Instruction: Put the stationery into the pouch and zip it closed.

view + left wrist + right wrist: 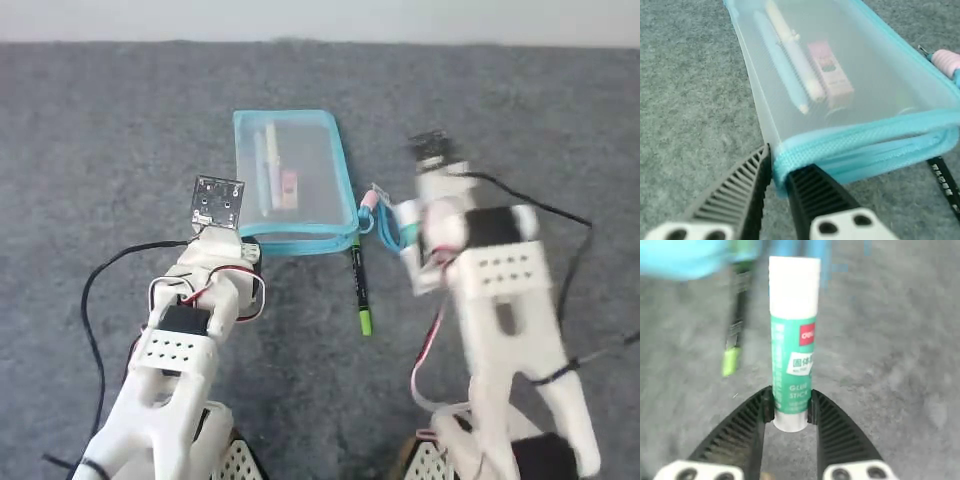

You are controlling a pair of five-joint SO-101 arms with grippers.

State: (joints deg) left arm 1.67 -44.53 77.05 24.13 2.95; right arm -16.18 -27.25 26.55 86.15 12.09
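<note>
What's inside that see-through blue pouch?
Through the frosted wall of the pouch you can make out a pale blue pen, a white pen beside it, and a small pink eraser-like block. The teal zipper band covers whatever lies at that end.

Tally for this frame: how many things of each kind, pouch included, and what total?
Pouch: 1
Pens: 3 (blue pen and white pen in the pouch, black pen on the table)
Eraser: 1
Glue stick: 1
Total: 6
</note>
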